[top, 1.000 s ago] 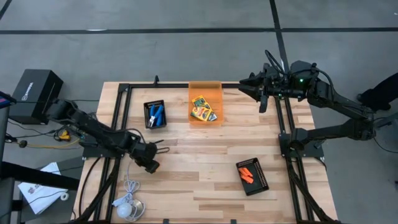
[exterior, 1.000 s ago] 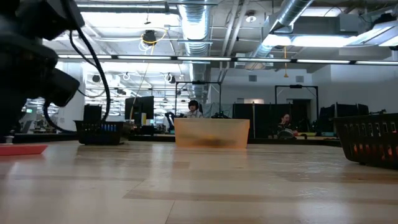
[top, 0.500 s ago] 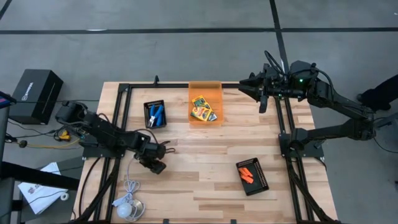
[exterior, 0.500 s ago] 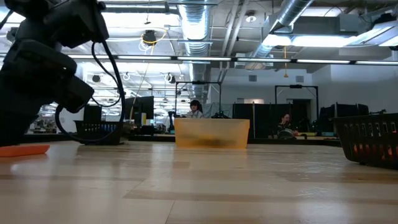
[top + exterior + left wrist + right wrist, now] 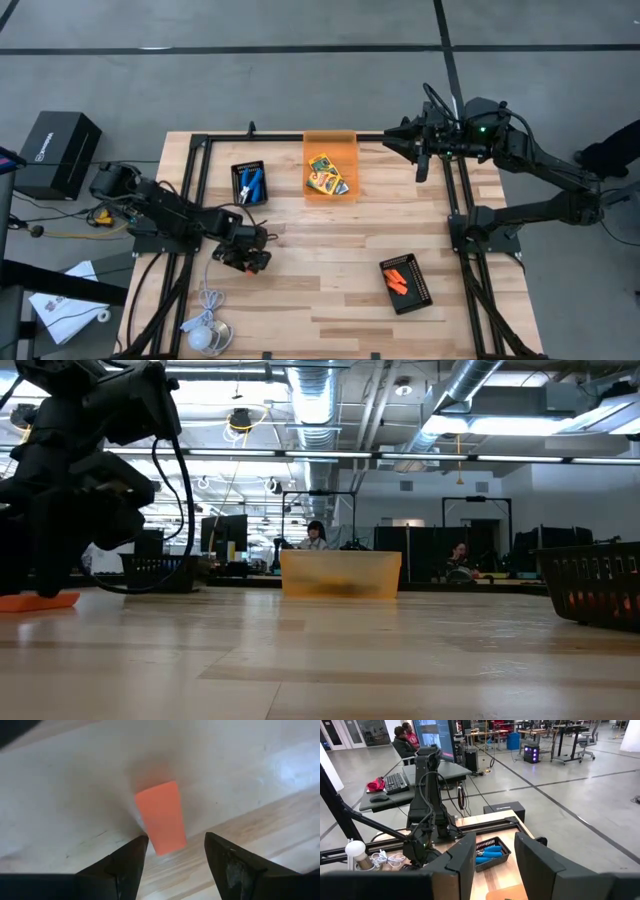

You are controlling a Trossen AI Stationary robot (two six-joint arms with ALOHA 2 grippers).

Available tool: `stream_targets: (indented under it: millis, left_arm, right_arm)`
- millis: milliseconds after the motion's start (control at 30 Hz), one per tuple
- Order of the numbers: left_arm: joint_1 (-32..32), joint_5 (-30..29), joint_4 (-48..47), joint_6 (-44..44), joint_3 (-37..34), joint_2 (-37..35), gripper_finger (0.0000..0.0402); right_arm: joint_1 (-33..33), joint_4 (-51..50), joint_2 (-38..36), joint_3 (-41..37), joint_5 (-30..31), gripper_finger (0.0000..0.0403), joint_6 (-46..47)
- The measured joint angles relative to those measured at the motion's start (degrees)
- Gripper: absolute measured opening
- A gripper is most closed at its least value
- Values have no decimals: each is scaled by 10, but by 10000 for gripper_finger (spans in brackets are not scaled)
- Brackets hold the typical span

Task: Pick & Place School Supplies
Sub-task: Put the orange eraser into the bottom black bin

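Orange stubby piece (image 5: 162,816), flat and rectangular, lies on the bare wooden table (image 5: 330,300) at the left side, under my left gripper (image 5: 172,852). In the left wrist view I see the dark fingers (image 5: 129,857) spread wider than the piece, one on each side of its near end, tips apart from it; nothing is gripped. The low view shows the same piece (image 5: 38,600) flat on the wood with the left gripper (image 5: 50,575) standing over it, pointing down.

More orange stubby pieces (image 5: 399,278) sit in a black rectangular tray (image 5: 421,290) at the near right of the table. A second black tray (image 5: 236,182) at the far left holds blue-handled tools (image 5: 250,184). Between them at the far edge, an orange translucent bin (image 5: 345,145) holds yellow-and-green printed crayon boxes (image 5: 324,175).

My right gripper (image 5: 392,139) waits at the far right corner, raised, pointing left toward the bin. In the right wrist view its fingers (image 5: 462,860) stand apart with nothing between them.

A white cable with a round puck (image 5: 203,335) lies at the near left edge of the table.
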Motion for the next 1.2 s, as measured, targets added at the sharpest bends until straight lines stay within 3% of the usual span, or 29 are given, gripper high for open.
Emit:
stream_targets:
  millis: [967, 1067, 1200]
  left_arm:
    - [5, 18, -1, -64, 0, 16, 179]
    - [-6, 7, 5, -64, 0, 16, 147]
    - [-11, 9, 37, -35, -3, 16, 52]
  right_arm:
    - [-27, -49, 0, 0, -31, 127, -47]
    - [-34, -49, 0, 0, -32, 127, -47]
    - [-45, -50, 0, 0, -32, 127, -47]
